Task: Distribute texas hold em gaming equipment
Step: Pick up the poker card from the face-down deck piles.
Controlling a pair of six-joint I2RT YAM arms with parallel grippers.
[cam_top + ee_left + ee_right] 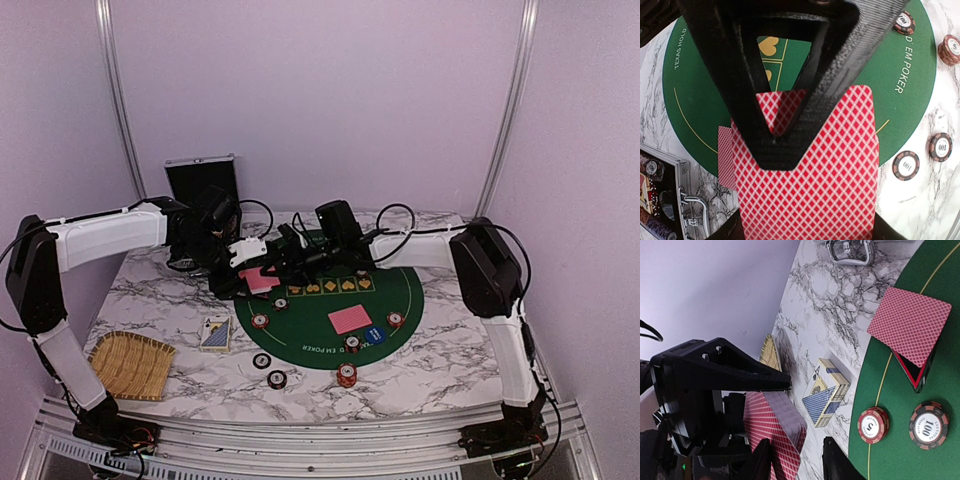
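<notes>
In the left wrist view my left gripper (775, 150) is shut on a thick deck of red-backed playing cards (810, 195). From the right wrist view the same deck (777, 422) hangs in the left gripper above the marble. My right gripper (797, 462) is closing, its fingers either side of the deck's lower corner. Both grippers meet over the left edge of the green mat (330, 300). Red cards (262, 281) lie there, and another red pair (350, 320) lies on the mat's right, beside the blue dealer button (375, 334). Chips (260, 321) (346, 375) sit on and around the mat.
A card box (216, 333) lies left of the mat, with the woven tray (132, 365) at the front left corner. The open case (202, 180) stands at the back left. Chips (905, 165) (940, 146) rest on the marble near the mat's edge.
</notes>
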